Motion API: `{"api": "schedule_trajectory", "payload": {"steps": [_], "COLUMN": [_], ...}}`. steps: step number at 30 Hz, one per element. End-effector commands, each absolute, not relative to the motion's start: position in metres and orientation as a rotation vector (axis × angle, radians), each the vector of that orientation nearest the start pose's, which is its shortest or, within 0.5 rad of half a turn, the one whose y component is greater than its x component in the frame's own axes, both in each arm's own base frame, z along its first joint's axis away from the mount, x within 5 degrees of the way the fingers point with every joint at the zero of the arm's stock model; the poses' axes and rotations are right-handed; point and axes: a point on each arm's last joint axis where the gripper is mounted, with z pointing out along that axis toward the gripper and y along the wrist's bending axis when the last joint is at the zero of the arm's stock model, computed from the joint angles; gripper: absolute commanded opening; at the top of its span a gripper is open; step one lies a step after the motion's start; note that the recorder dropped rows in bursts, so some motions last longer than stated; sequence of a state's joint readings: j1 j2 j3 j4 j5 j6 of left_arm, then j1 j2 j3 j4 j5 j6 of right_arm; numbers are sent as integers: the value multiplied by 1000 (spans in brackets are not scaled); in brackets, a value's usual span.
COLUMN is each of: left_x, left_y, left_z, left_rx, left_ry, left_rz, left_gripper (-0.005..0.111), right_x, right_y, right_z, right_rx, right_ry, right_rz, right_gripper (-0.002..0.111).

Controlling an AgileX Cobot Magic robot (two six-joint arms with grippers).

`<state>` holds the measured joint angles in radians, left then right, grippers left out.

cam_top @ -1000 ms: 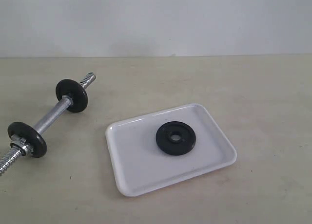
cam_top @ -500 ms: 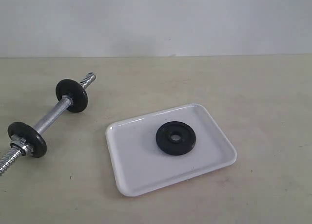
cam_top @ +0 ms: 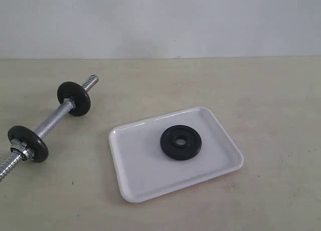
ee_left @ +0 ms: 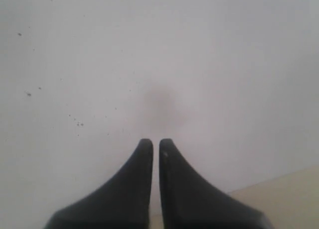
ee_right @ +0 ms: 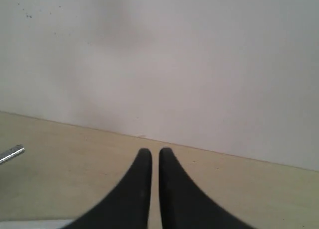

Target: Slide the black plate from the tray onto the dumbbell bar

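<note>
Obs: black plate (cam_top: pixel 181 142) flat on tray (cam_top: pixel 150 186), mid tabletop (cam_top: pixel 271 90) nearer front edge. The dumbbell bar (cam_top: pixel 52 119) lies at left edge, far threaded end bare, likely to receive it. The left pincer (ee_left: pixel 155 144) and right pincer (ee_right: pixel 155 152) are pressed together, empty.

This looks like a staged test bench in a robotics lab. A plain beige counter (cam_top: pixel 271 90) runs straight up to a blank white wall (cam_top: pixel 160 20), and both wrist views show the same pale wall and beige surface. On the counter lie just three well-spaced props: a dumbbell bar (cam_top: pixel 52 119) and a white tray (cam_top: pixel 145 165) holding a black plate (cam_top: pixel 181 142).
</note>
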<state>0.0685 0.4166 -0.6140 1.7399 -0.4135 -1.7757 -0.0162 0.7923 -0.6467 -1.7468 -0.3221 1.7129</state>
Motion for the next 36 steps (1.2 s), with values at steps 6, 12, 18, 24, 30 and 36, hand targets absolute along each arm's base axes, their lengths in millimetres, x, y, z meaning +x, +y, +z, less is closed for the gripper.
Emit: {"api": "schedule_trajectory", "payload": {"steps": [6,12,18,24,30,36], "left_x": [166,207,208,210,227,244], "left_y": [-32,-30,-29,-27,-19,-14], "left_z": [323,288,288,285,265,237], "left_rx": [342,332,292,264,297,330], "left_ry": [1760,1948,1955,1969,2038,2144], "left_rz": [-365,-427,-419,-417,-292,-240], "left_gripper": [4,4,4,7,56,62], "right_x": [166,162,158,151,149,149], "right_y": [35,50,60,76,80,80], "right_z": [347,346,346,346,346,346], "right_rx": [-395,-485,-548,-634,-635,-604], "right_ry": [1658,1643,1627,1603,1608,1624], "right_rz": [243,322,364,440,488,521], "right_gripper": [4,4,4,4,4,4]}}
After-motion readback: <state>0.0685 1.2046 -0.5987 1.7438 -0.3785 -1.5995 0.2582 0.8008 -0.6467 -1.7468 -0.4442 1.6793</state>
